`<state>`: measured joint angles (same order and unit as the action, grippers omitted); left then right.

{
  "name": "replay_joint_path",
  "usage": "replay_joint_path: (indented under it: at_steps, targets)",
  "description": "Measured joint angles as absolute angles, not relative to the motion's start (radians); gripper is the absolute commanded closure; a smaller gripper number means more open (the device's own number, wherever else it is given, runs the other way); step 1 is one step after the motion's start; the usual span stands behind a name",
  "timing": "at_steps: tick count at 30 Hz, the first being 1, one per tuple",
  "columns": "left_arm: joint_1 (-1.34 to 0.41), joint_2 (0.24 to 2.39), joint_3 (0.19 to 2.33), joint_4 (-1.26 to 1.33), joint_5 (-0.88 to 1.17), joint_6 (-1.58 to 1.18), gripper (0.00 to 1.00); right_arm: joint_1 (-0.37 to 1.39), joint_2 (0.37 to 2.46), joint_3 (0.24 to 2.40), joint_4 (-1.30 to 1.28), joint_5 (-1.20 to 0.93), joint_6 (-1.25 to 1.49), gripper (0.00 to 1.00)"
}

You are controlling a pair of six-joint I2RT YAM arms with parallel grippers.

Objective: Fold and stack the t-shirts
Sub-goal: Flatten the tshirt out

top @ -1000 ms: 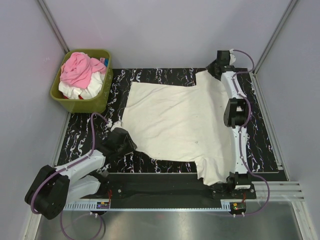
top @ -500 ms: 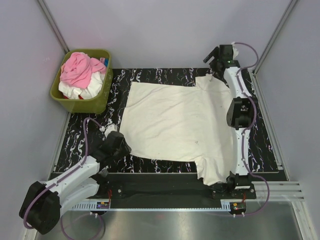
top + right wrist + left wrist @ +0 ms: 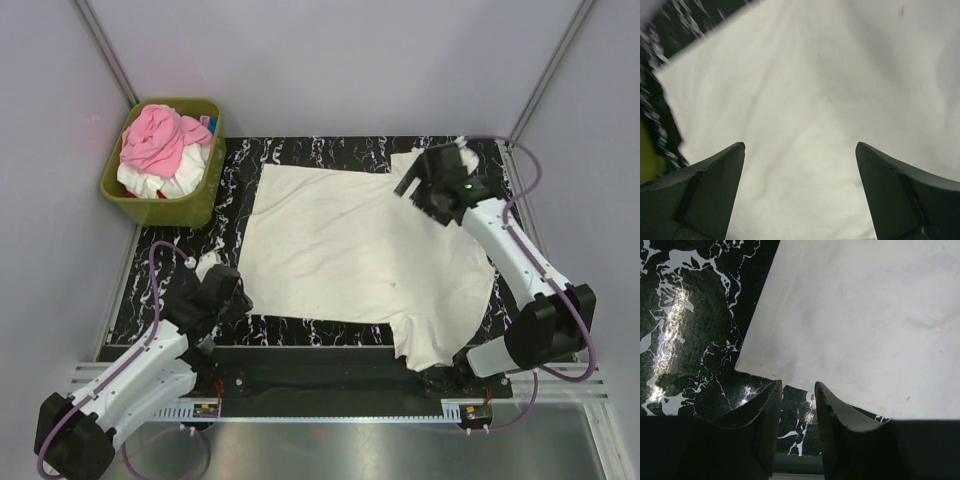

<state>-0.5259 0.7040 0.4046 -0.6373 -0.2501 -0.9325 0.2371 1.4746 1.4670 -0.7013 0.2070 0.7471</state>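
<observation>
A cream t-shirt [image 3: 360, 245] lies spread flat on the black marbled mat [image 3: 170, 260]. One sleeve hangs over the near edge by the right arm's base. My left gripper [image 3: 235, 295] sits just off the shirt's near-left corner. In the left wrist view its fingers [image 3: 797, 383] stand slightly apart, with only mat between them and the shirt's hem [image 3: 865, 315] just beyond the tips. My right gripper [image 3: 412, 186] hovers over the far-right part of the shirt. It is wide open [image 3: 800, 145], with bare cloth [image 3: 805, 75] below.
A green bin [image 3: 115, 190] at the far left holds a pile of pink and white shirts [image 3: 155, 140]. Grey walls and slanted frame posts close in the sides. The arm bases and a metal rail run along the near edge.
The right arm swung in from the far-right corner, so its gripper is now over the shirt. The left gripper drew back toward the near left, off the shirt's edge.
</observation>
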Motion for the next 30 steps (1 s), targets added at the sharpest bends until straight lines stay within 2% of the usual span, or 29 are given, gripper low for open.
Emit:
replay_joint_path:
  at_steps: [5,8,11,16,20,25,30]
  targets:
    - [-0.526,0.733,0.406,-0.64,-0.238,-0.943,0.6,0.458,1.482,1.232,-0.811,0.223,0.809,0.0]
    - [-0.526,0.742,0.424,-0.657,-0.236,-0.943,0.58,0.474,1.523,1.194,-0.858,0.224,0.815,0.0]
    - [-0.526,0.748,0.45,-0.664,-0.236,-0.942,0.5,0.428,1.577,1.219,-0.874,0.227,0.792,0.0]
    - [-0.526,0.748,0.465,-0.667,-0.237,-0.946,0.33,0.356,1.787,1.47,-0.92,0.247,0.715,0.01]
    - [-0.526,0.778,0.484,-0.677,-0.243,-0.937,0.24,0.31,1.969,1.625,-0.92,0.246,0.663,0.0]
    - [-0.511,0.945,0.599,-0.662,-0.256,-0.888,0.22,0.22,2.203,1.821,-0.986,0.215,0.604,0.0]
    - [-0.42,1.21,0.771,-0.567,-0.227,-0.81,0.22,0.188,2.447,2.166,-1.082,0.208,0.545,0.0]
